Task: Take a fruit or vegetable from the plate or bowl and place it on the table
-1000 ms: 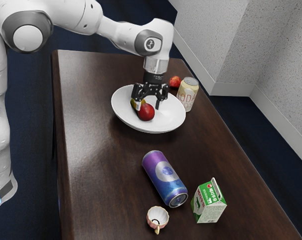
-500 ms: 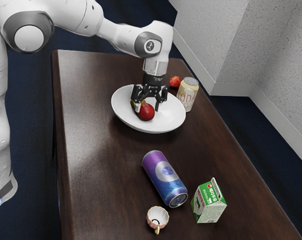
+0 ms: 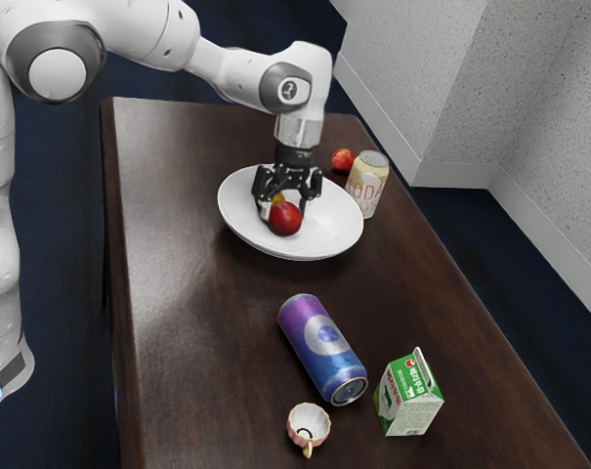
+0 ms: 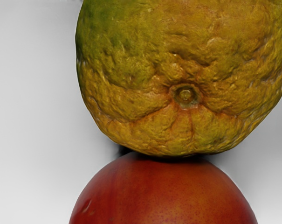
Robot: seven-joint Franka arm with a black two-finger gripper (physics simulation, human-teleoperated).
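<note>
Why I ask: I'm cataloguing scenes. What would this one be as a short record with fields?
surface: dark brown wooden table
dish: shallow white round dish
dish contents: bumpy yellow-green fruit, smooth red fruit
tool: black two-finger tool, open, low over the dish
beyond dish: small red fruit
standing: cream soda can, green-and-white carton
lying: purple-blue metal can
cup: small pink-and-cream cup

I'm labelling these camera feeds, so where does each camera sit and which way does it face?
Exterior view: set at the arm's side, looking down across the table; the arm enters from the exterior view's upper left, gripper over the white dish.
Wrist view: on the arm's hand, facing down into the dish at close range.
Shared: the dish, yellow-green fruit and red fruit.
</note>
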